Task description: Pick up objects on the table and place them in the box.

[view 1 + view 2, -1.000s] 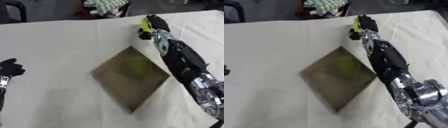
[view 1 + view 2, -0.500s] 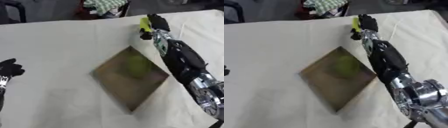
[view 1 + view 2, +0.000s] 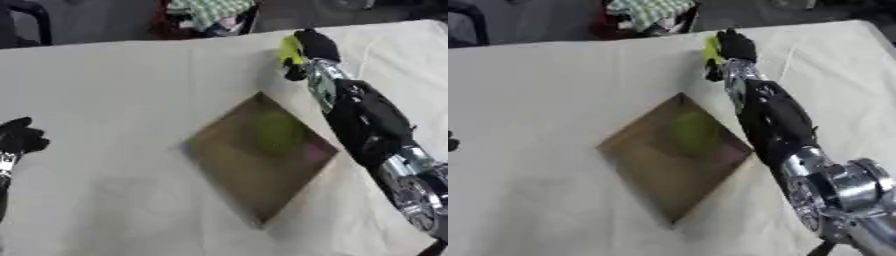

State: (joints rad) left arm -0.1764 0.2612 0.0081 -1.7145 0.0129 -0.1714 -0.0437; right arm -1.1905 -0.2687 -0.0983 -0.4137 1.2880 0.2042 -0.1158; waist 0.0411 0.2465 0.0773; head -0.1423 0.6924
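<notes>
**A:** What is taking up most of the scene?

**B:** A cream-coloured tabletop (image 3: 114,90) is filling nearly the whole view. A brown box (image 3: 259,156) is lying on it near the middle, turned so one corner is pointing at the far edge, like a diamond. It is shallow, with a plain brown floor.

**A:** Is anything lying in the box?

**B:** Yes. A blurred round green object (image 3: 278,132) is sitting toward the far right side, and a small pink patch (image 3: 314,152) is showing just beside it, near the right corner.

**A:** What are the arms doing?

**B:** The right arm (image 3: 366,120), black with silver joints, is reaching across from the lower right, passing beside the box's right edge. The right robot hand (image 3: 308,49) is lying beyond the box's far corner, its fingers curling round a bright yellow-green object (image 3: 290,50).

**A:** And the other one?

**B:** The left robot hand (image 3: 19,138) is showing at the left edge, well apart from the box, holding nothing, fingers relaxed and pointing inward.
</notes>
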